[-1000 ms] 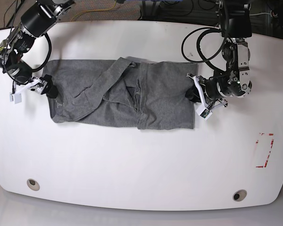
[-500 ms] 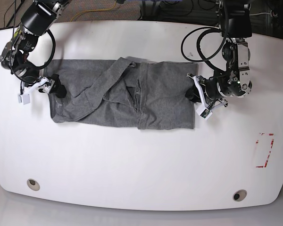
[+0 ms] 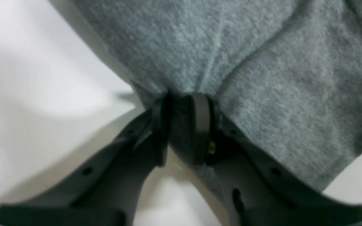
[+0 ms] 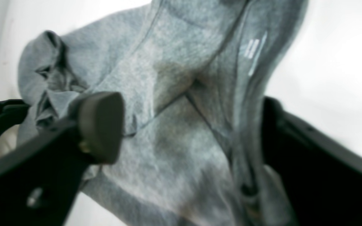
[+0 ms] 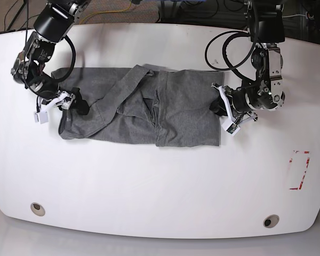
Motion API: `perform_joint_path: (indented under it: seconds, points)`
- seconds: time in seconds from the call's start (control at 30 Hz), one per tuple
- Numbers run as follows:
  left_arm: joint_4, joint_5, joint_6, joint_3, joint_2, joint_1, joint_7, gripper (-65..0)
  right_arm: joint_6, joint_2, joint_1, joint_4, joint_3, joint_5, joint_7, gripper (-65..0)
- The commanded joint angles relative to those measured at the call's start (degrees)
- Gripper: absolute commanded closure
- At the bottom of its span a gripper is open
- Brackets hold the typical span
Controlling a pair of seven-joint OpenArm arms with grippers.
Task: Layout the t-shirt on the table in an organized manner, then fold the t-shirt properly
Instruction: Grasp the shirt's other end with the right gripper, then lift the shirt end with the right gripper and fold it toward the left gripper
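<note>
On the table point(image 5: 160, 181), a crumpled t-shirt point(image 5: 149, 109).
Left gripper point(image 3: 182, 125) pinches one edge to hold it; right gripper point(image 4: 187, 125), jaws spread, straddles the other edge.

No words, brand names or numbers can be read anywhere. The dark heather-grey cotton t-shirt point(image 4: 181, 131) carries a small pale printed mark point(image 4: 254, 51) on its fabric in the right wrist view, a few short bars and a long stroke, too blurred to make out as letters. On the glossy white tabletop point(image 5: 160, 181), near its right edge, a rectangle outlined in red tape point(image 5: 300, 170) stands as a plain mark without any writing.
</note>
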Motion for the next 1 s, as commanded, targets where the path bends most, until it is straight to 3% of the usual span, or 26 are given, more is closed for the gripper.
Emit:
perform_joint_path:
  seconds: [0.0,0.57,0.63,0.83,0.9,0.97]
  points:
    - [-0.2,4.7,0.8,0.0,-0.6,0.5,4.5,-10.3,0.1,0.5,1.2,0.4,-1.6,0.4,1.3,-47.9]
    - [-0.3,4.8,0.8,0.0,-0.6,0.5,4.5,-10.3,0.1,0.1,3.0,0.3,-5.1,0.4,3.3,-43.4]
    - [-0.3,4.8,0.8,0.0,-0.6,0.5,4.5,-10.3,0.1,0.1,3.0,0.3,-5.1,0.4,3.4,-39.0]
    - [-0.3,4.9,0.8,0.0,-0.6,0.5,4.5,-10.3,0.1,0.6,2.9,0.4,-5.3,0.4,6.6,-5.9]
    - [-0.3,4.9,0.8,0.1,-0.6,0.5,4.5,-10.3,0.1,1.0,2.9,0.4,-5.3,0.4,6.9,0.0]
    - [-0.3,4.9,0.8,0.1,-0.6,0.5,4.5,-10.3,0.1,1.4,2.8,0.5,-5.3,0.4,7.1,0.0]
